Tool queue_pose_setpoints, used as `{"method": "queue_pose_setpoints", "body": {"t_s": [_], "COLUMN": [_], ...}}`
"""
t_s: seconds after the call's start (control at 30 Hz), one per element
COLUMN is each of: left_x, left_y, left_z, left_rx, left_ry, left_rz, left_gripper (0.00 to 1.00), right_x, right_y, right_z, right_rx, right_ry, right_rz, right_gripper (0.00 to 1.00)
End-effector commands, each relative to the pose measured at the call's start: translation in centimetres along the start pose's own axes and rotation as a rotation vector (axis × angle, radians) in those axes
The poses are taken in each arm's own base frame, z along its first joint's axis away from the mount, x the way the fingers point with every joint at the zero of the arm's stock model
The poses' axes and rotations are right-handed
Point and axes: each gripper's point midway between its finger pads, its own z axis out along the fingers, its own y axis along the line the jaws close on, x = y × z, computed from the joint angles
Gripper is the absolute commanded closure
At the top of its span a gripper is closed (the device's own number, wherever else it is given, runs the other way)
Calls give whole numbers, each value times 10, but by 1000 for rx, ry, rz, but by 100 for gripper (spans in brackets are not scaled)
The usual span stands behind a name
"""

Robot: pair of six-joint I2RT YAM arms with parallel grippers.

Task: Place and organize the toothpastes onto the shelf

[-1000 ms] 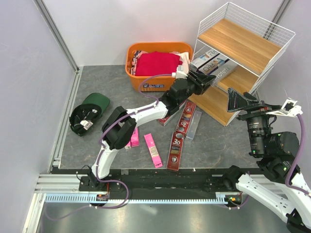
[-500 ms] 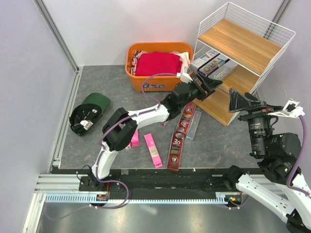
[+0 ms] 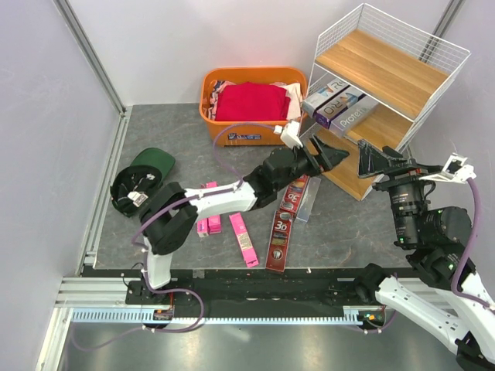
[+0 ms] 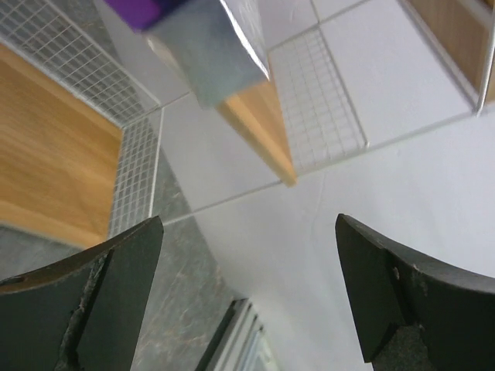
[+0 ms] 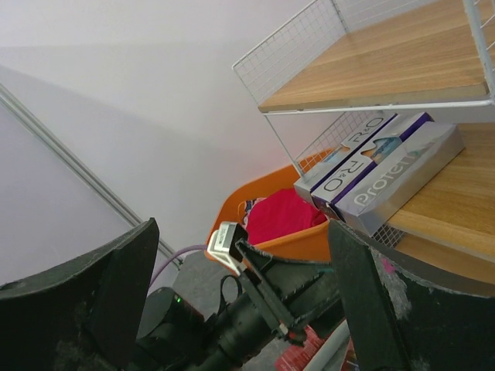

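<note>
The shelf (image 3: pixel 387 73) stands at the back right, a white wire rack with slanted wooden boards. Three toothpastes (image 3: pixel 342 106) lie side by side on its middle board, also visible in the right wrist view (image 5: pixel 383 166). My left gripper (image 3: pixel 331 157) hangs open and empty just below and in front of them; a silver-purple box end (image 4: pixel 203 42) shows above its jaws (image 4: pixel 247 232). Dark red boxes (image 3: pixel 281 232), a silver box (image 3: pixel 308 199) and pink boxes (image 3: pixel 244 239) lie on the floor. My right gripper (image 3: pixel 370 161) is open and empty beside the shelf's lower board.
An orange basket (image 3: pixel 232 127) with folded red clothes (image 3: pixel 251 100) sits left of the shelf. A green cap (image 3: pixel 144 174) lies at the far left. The left arm stretches across the floor boxes. My right gripper (image 5: pixel 241 228) looks at the left gripper (image 5: pixel 302 301) close by.
The left gripper opened, let go of the silver box on the middle board, and drew back down and away from the shelf. The right gripper barely shifted.
</note>
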Motion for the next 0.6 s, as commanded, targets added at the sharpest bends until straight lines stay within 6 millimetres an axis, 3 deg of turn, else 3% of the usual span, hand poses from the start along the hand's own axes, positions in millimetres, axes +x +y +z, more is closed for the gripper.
{"method": "queue_pose_setpoints", "body": {"t_s": [0.0,0.07,0.3,0.57], "left_x": [6,9,26,36], "left_y": [5,12,66,116], "left_z": [-31,-42,-71,-81], "left_rx": [-80,-119,-314,-518], "left_ry": [-34,-38,36,172], "left_rz": [203,235,400,615], "left_gripper": [0,0,0,0], "right_x": [5,10,25,41], "right_y": [5,4,4,4], "right_z": [1,3,5,9], "right_rx": [-19,-15,-17,-14], "right_ry": [24,33,73,112], "right_rz": [6,5,-6,-22], "right_gripper": [2,2,2,2]}}
